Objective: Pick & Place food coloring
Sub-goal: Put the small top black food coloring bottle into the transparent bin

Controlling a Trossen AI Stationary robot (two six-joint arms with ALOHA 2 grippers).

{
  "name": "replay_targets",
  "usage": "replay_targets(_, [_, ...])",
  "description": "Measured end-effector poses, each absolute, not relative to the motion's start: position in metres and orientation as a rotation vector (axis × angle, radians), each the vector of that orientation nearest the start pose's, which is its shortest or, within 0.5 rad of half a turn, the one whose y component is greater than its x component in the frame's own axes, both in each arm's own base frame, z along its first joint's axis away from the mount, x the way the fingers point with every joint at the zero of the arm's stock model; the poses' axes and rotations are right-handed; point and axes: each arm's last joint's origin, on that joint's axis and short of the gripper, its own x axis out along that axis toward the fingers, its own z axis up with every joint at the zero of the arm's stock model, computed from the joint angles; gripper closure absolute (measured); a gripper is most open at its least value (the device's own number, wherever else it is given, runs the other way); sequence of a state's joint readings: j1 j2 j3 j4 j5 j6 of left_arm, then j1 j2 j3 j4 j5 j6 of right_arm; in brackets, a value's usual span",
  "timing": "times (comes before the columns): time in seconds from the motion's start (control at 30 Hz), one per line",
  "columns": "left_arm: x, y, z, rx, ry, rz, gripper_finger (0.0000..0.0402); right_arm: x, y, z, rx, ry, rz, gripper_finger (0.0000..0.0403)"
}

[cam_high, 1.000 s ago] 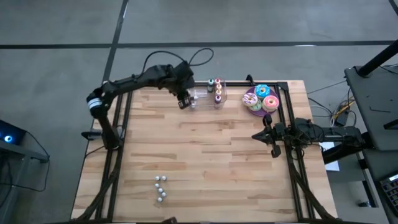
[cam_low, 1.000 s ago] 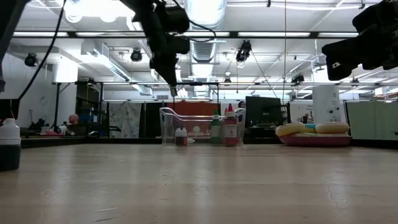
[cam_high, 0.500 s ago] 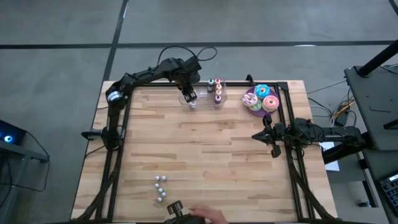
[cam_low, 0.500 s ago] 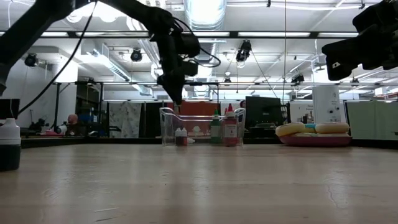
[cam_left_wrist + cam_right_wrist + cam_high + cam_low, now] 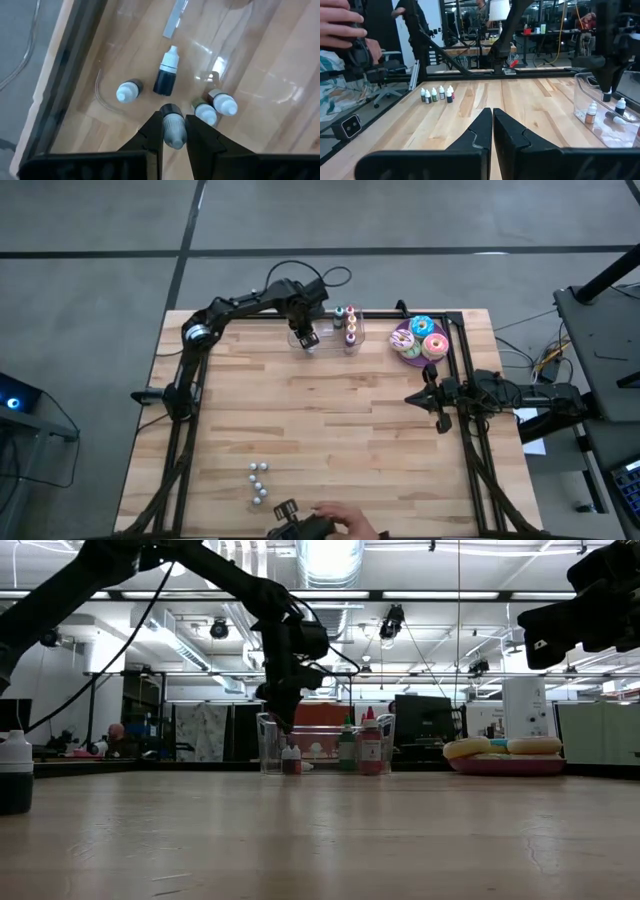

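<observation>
**A:** How far along is it?

**B:** Partway, I'd say. The left gripper [image 5: 172,122] hangs over the clear plastic tub [image 5: 266,745] at the far edge of the table. It is clamped on a small dark food coloring bottle with a pale cap [image 5: 173,132], and that bottle has not been let go.

**A:** Anything in the tub yet?

**B:** Four little white-capped bottles [image 5: 127,92]. Three stand upright and one dark one lies on its side.

**A:** And what's left?

**B:** Dropping this one in. Then there is a group of six tiny white-capped bottles [image 5: 434,94] on the near left of the table, well apart from the tub. They look untouched.

**A:** The other arm?

**B:** The right gripper [image 5: 438,402] waits at the right edge with its fingers pressed together on nothing.

**A:** The surface?

**B:** It is a light wooden butcher-block table [image 5: 330,420] in a black frame. A purple plate of frosted doughnuts [image 5: 421,338] sits to the right of the tub. A person's hand [image 5: 338,525] holds a dark device at the near edge.

**A:** The room?

**B:** Grey floor, bright ceiling lights and ducts, with desks and monitors beyond.
</observation>
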State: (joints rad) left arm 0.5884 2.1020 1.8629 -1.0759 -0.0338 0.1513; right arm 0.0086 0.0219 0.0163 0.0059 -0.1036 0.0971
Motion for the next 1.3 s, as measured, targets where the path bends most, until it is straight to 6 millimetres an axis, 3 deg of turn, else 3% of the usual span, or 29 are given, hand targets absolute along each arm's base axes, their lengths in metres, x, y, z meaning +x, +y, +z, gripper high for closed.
replay_targets(0.6, [0.366, 0.246, 0.209, -0.253, 1.351, 0.426, 0.0363, 0.098, 0.004, 0.168, 0.097, 0.006, 0.113, 0.0394])
replay_targets(1.3, [0.368, 0.248, 0.206, -0.261, 1.347, 0.437, 0.0362, 0.098, 0.004, 0.168, 0.097, 0.005, 0.112, 0.0394])
